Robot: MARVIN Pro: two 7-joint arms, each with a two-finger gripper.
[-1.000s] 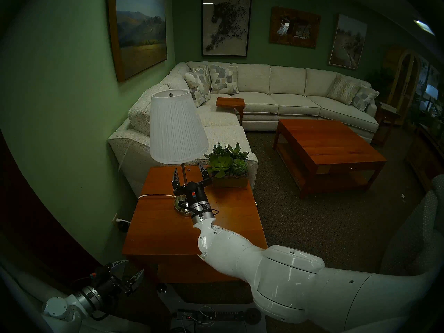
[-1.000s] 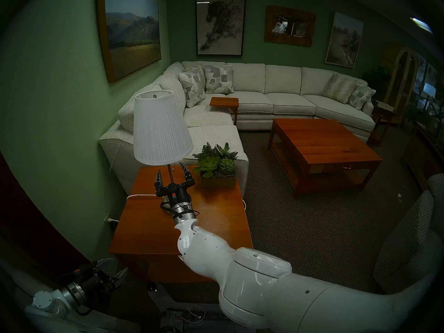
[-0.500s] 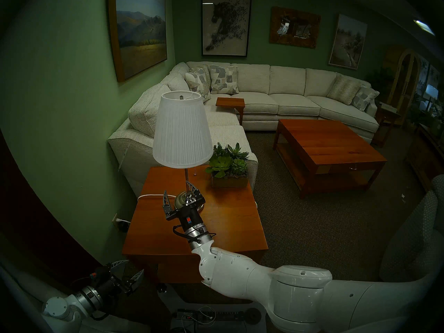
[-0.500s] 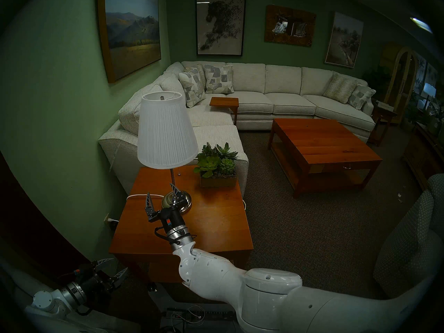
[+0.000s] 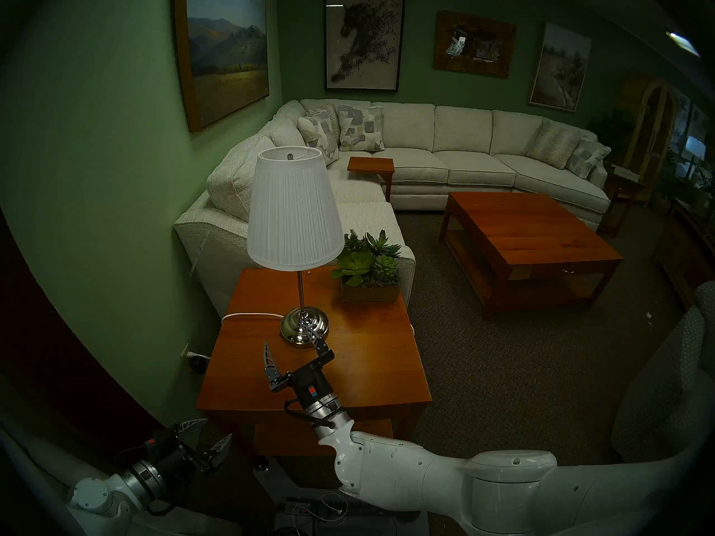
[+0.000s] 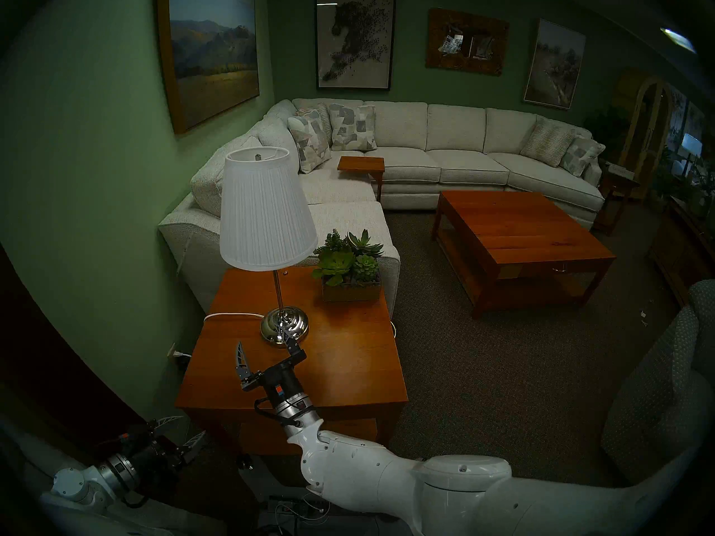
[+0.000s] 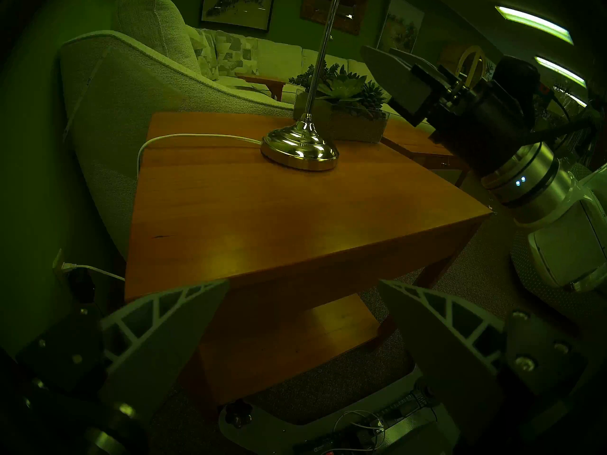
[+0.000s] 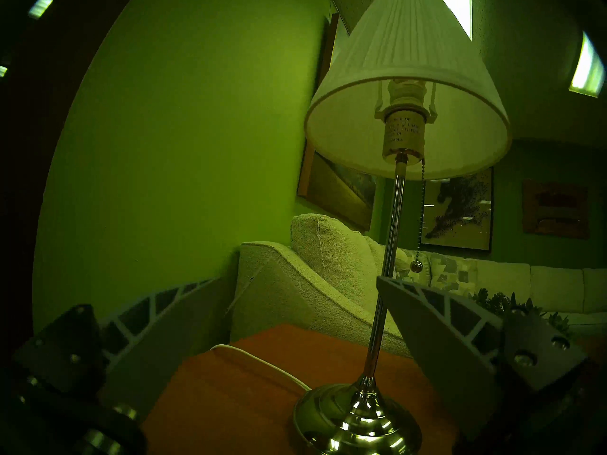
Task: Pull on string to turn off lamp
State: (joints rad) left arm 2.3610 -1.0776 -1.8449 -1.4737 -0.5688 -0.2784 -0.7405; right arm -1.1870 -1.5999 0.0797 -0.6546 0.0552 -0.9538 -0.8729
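Judging from the unlit shade, the pull seems already made, so your step in hand is a clean retreat: draw the right gripper (image 5: 288,349) straight back toward you over the square reddish wooden side table (image 5: 360,369), because its far finger is in the air in front of the lamp, above the level of its round domed chrome base and a sideways swing could knock the lamp. Nearest you, the left gripper (image 5: 207,436) hangs in front of the near-left corner of that table, jaws spread wide and holding nothing. Next out, the right gripper sits above the table's near half, in front of the lamp base, its jaws wide apart and empty; the far finger is above the level of the base and does not touch it. Beyond it stands the table lamp with its tall white pleated tapered shade, thin chrome stem and shiny base (image 5: 296,218), upright near the table's middle, with its white power cord (image 5: 251,315) running off the base toward the left edge. The thin dark pull chain ending in a small shiny metal ball (image 8: 421,214) hangs free just right of the stem, under the shade's rim, well clear of both grippers. Farther right of the lamp, a wooden box of green succulents (image 5: 369,270) sits at the table's far corner.
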